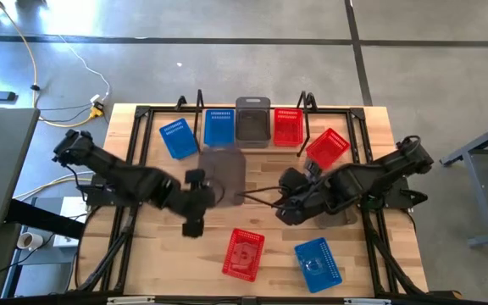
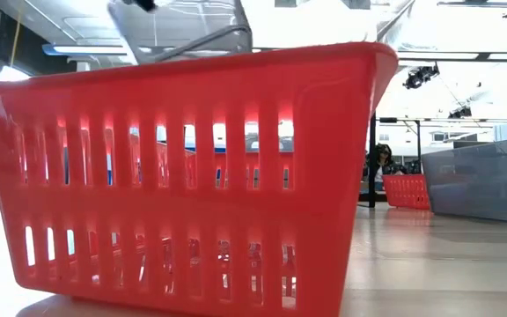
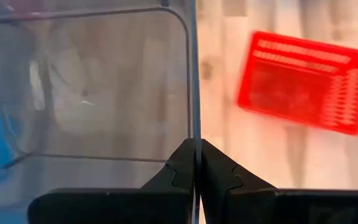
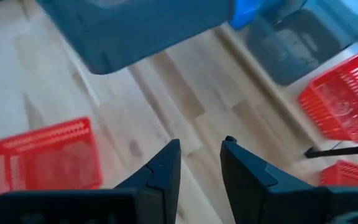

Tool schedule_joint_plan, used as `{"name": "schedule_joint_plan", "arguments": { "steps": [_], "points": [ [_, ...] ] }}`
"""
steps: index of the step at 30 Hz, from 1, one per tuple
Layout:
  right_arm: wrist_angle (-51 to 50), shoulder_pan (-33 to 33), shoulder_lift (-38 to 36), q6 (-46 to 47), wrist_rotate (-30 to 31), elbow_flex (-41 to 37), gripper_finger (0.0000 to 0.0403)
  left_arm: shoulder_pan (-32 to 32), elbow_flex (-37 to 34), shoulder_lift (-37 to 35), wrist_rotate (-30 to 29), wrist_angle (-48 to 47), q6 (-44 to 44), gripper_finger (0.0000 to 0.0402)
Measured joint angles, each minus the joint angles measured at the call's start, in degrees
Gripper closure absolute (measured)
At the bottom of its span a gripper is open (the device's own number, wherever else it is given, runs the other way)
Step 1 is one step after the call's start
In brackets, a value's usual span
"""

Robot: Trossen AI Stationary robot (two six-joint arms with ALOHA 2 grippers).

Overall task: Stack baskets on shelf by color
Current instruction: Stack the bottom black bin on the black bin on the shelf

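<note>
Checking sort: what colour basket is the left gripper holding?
Smoky translucent grey basket; left wrist view shows it best.

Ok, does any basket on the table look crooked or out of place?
Yes. Beside the shelf, one blue basket and one red basket lie askew on the tabletop. Another red basket and blue basket sit tilted near the front edge.

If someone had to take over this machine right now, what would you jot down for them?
Left gripper: shut on the rim of a grey basket, held over mid-table.
Right gripper: open, empty, beside it.
Shelf: one blue, one grey and one red basket in a row.
Loose: a blue and a red near the shelf; a red and a blue at the front.
Left: stack by colour.
</note>
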Motion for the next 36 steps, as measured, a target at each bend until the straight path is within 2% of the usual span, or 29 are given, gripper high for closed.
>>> {"name": "schedule_joint_plan", "arguments": {
  "steps": [8, 24, 30, 36],
  "points": [
    [-1.0, -2.6, 0.0, 0.0, 4.0, 0.9, 0.0302, 10.8, 0.0, -1.4, 0.5, 2.1, 12.9, 0.0401],
    [-1.1, -10.2, 0.0, -0.5, 4.4, 0.9, 0.0302, 27.3, 0.0, -1.4, 2.9, 7.8, 35.0, 0.0401],
    [-1.1, -11.7, 0.0, 0.0, 4.4, 0.9, 0.0302, 32.4, 0.0, -1.4, 6.8, 11.4, 39.8, 0.0401],
    [-1.1, -12.9, 0.0, 0.0, 4.3, 0.9, 0.0302, 35.7, 0.5, -1.4, 7.2, 14.2, 42.8, 0.0401]
  ]
}}
